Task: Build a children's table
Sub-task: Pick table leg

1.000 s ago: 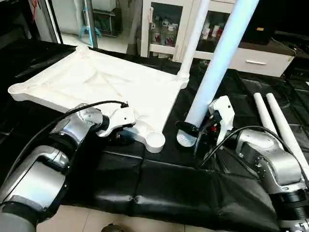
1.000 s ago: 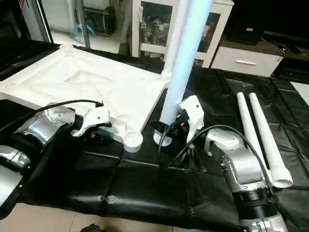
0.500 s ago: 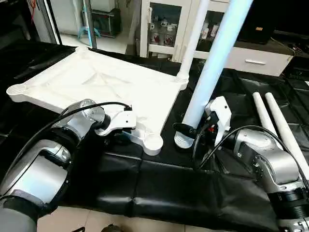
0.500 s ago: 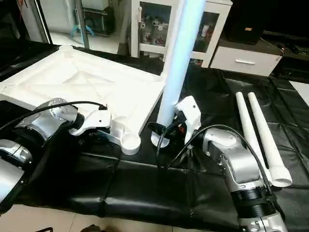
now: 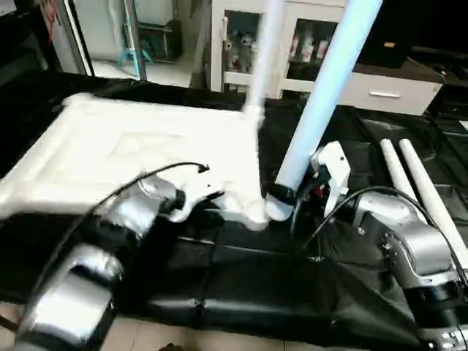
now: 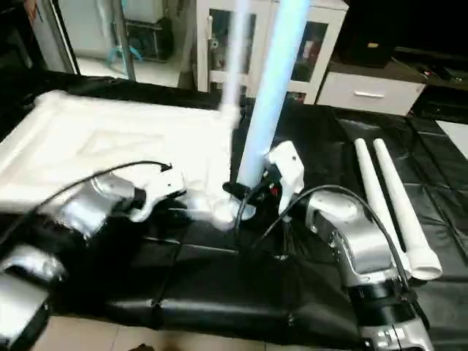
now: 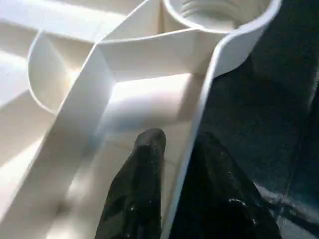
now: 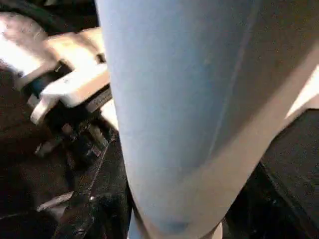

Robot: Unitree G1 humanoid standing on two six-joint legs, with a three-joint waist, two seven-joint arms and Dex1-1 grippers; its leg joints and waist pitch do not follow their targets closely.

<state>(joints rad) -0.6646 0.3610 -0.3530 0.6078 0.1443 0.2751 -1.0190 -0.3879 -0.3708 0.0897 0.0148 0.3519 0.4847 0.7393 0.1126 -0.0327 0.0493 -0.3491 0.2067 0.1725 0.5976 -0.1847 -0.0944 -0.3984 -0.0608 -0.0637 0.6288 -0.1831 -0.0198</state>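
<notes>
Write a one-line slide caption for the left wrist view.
Left gripper pinching the table top's edge wall, one black finger inside the ribbed underside, one outside, just short of the round corner socket.

The large white plastic rectangular table top (image 5: 146, 150), clamped at its rim by the left gripper (image 7: 172, 164), has turned, its near corner swinging toward the robot's right. Its near round corner socket (image 5: 252, 212), a clear gap away from the foot of the long tapered white tube leg (image 5: 322, 102) a second ago, now touches it. The right gripper (image 5: 289, 197) has kept that leg nearly upright and leaning, with the foot staying in place. The upright leg at the top's far corner (image 5: 262, 55) has moved along with the top.
</notes>
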